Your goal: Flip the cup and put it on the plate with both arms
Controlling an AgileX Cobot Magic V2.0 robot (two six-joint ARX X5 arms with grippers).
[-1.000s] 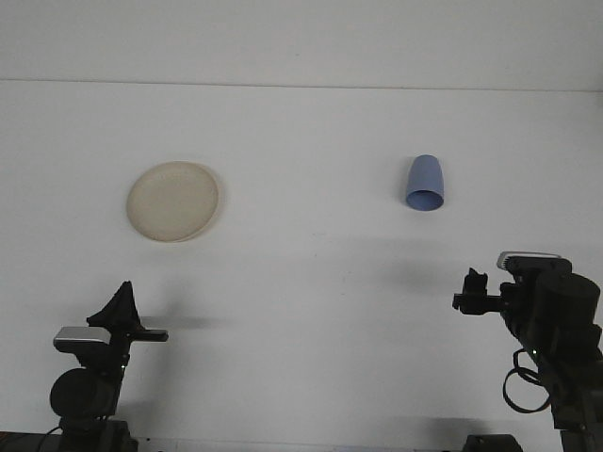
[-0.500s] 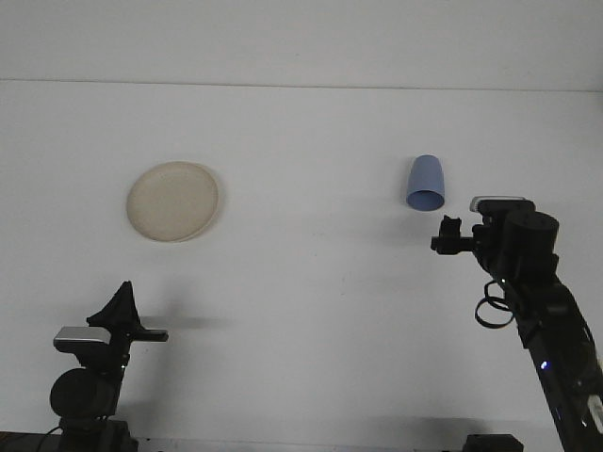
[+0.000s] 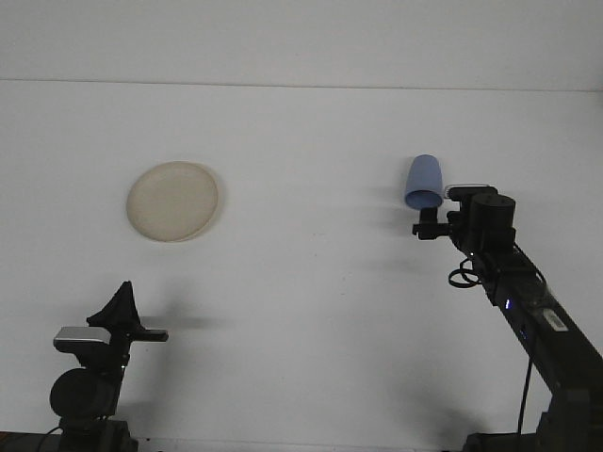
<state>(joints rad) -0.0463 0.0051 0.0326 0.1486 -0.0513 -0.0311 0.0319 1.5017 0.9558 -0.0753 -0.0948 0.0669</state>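
Observation:
A blue cup (image 3: 424, 182) sits on the white table at the right, narrow end up in the picture and wide end toward me. My right gripper (image 3: 423, 225) has reached forward and hovers just in front of the cup's wide end, close to it but not around it. A round beige plate (image 3: 173, 201) lies flat at the left with nothing on it. My left gripper (image 3: 123, 287) rests low at the near left, pointing up, its tips drawn together to a point and holding nothing. It is well short of the plate.
The white table (image 3: 301, 282) runs back to a pale wall. The right arm (image 3: 528, 311) stretches diagonally from the near right corner toward the cup.
My right arm has extended forward and to the left, carrying its gripper from the near right edge up to the cup. The left arm, cup and plate have not moved.

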